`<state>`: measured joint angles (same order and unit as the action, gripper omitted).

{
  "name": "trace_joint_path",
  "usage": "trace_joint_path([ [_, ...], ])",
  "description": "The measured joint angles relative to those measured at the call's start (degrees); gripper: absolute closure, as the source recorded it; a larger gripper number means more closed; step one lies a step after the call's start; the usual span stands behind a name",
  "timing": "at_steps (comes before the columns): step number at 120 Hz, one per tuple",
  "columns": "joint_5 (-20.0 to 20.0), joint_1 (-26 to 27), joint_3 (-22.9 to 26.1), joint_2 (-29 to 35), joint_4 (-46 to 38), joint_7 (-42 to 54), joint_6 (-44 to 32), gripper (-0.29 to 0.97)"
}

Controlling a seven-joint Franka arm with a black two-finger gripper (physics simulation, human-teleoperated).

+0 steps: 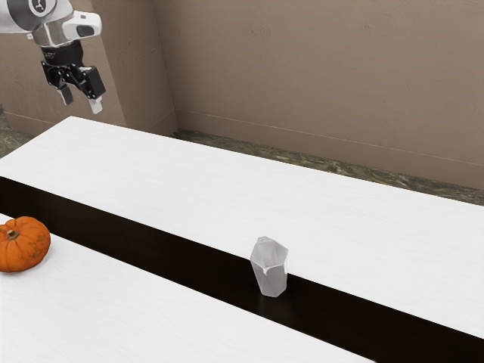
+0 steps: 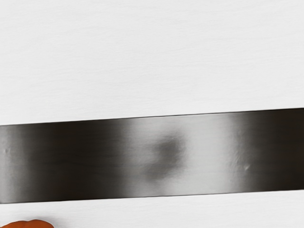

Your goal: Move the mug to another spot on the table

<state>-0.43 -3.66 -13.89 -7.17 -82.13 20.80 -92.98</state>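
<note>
A pale, faceted, translucent mug [image 1: 269, 266] stands upright on the dark stripe of the table [image 1: 227, 189], toward the front middle of the exterior view. My gripper [image 1: 80, 98] hangs high at the exterior view's upper left, far from the mug, with its fingers apart and nothing between them. In the wrist view the dark glossy stripe [image 2: 152, 156] runs across the white table surface, well below my hand.
An orange pumpkin [image 1: 23, 243] sits on the white tabletop at the exterior view's left edge; a sliver of the pumpkin [image 2: 26, 223] shows in the wrist view. Beige walls stand behind the table, with a mottled floor along the far edge.
</note>
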Motion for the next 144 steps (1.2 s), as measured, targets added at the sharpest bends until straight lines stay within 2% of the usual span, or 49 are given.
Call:
trace_joint_path([
  [54, -0.5, -0.1, 0.4, -0.2, 0.2, -1.5, 0.3, 0.0],
  [75, -1.1, 3.0, 1.4, -3.9, 0.4, -11.6, -1.6, 0.0],
  [96, -4.4, 4.1, 2.0, -10.2, 0.1, -21.9, -6.3, 0.0],
  [144, -8.3, 8.0, 3.7, -20.3, 0.3, -42.0, -15.6, 0.0],
])
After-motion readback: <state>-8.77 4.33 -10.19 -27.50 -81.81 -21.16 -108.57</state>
